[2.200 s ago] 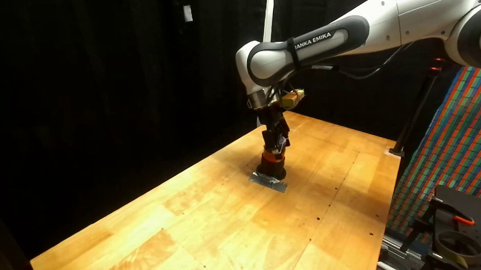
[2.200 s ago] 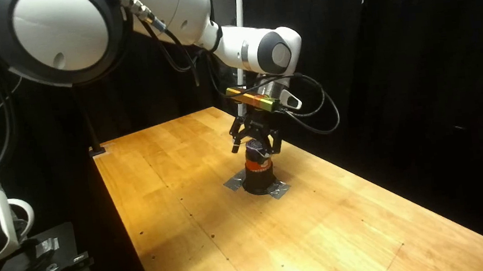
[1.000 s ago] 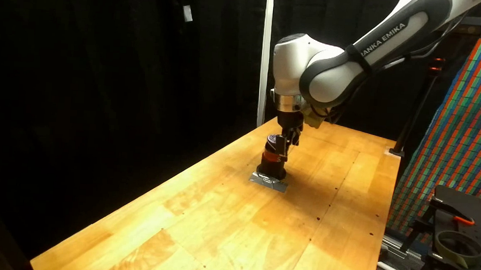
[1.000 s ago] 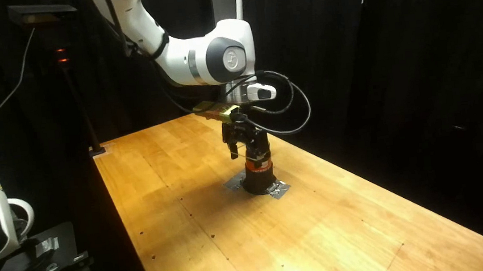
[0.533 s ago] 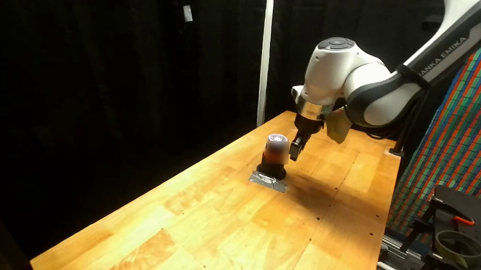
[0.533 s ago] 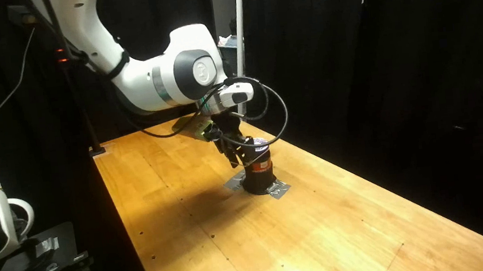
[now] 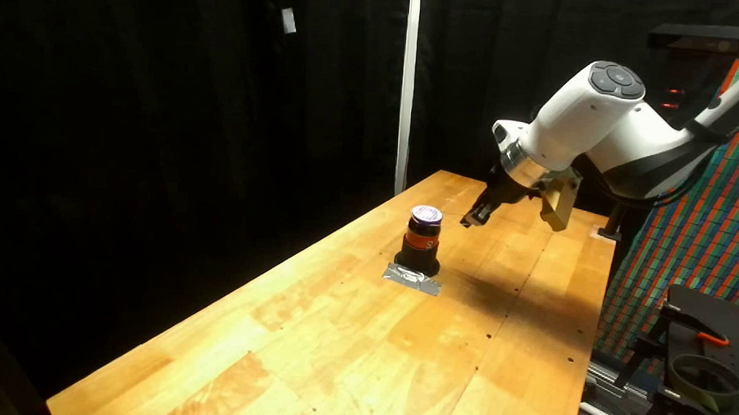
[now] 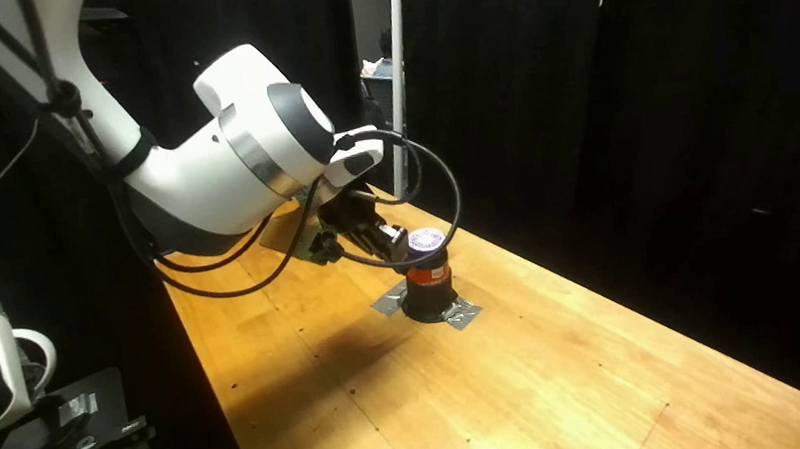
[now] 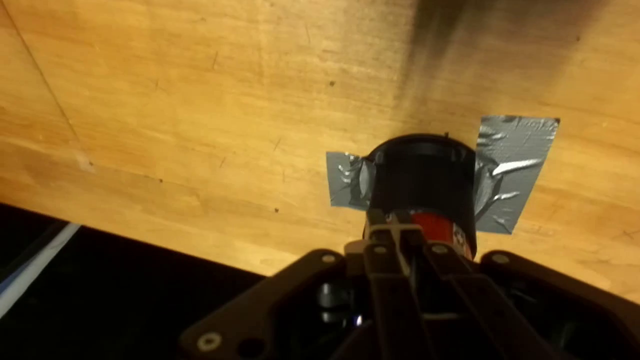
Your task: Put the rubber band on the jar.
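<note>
The jar [image 7: 423,242] stands upright in a dark base, with an orange-red label and a purple-white lid. Beside the jar's upper part, on the arm's side and a little apart in an exterior view, my gripper [image 7: 468,223] is tilted and its jaws are shut. In the wrist view the pale rubber band [image 9: 384,227] is wrapped across both fingertips of the gripper [image 9: 390,215]. Thin strands appear to run from the fingertips to just under the jar's lid. My fingers hide the jar's top in the wrist view, so the band's far end does not show there.
Grey tape [image 9: 517,170] fixes the jar's base to the wooden table [image 7: 336,357]. A cable loop [image 8: 458,196] from the wrist hangs close by the jar. Beyond the table edge, a black cart [image 7: 718,320] carries a tape roll [image 7: 705,380] and clamps.
My gripper has come away from over the jar towards the arm's base and tilted. Its fingers, spread with the band between them earlier, have come together. The jar has stayed in place.
</note>
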`<act>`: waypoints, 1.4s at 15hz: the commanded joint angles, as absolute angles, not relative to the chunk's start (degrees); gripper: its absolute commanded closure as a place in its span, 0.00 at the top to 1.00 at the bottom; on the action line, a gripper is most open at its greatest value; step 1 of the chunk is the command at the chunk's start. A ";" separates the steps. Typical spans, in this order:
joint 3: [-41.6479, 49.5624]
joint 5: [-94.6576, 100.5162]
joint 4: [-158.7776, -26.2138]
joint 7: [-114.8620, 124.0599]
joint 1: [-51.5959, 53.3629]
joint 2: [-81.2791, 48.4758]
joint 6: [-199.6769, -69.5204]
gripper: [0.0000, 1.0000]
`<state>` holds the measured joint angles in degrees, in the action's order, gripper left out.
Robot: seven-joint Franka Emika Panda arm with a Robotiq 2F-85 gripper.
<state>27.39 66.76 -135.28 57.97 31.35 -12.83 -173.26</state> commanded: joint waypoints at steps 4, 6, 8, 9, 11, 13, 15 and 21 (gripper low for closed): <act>39.10 97.21 -129.82 87.43 44.22 -11.44 -176.97 0.14; 36.57 106.44 -130.40 96.70 43.98 -10.57 -175.81 0.12; 33.09 115.01 -131.58 106.09 43.11 -9.43 -173.96 0.11; 31.46 119.07 -132.35 110.83 42.85 -8.91 -172.38 0.12; 30.80 124.33 -133.74 116.46 42.99 -9.89 -170.68 0.12; 33.70 120.33 -135.32 109.34 43.47 -10.11 -172.66 0.14; 41.20 113.27 -136.69 99.98 46.65 -11.15 -175.15 0.13; 54.15 87.40 -144.53 72.21 53.29 -12.37 -171.84 0.38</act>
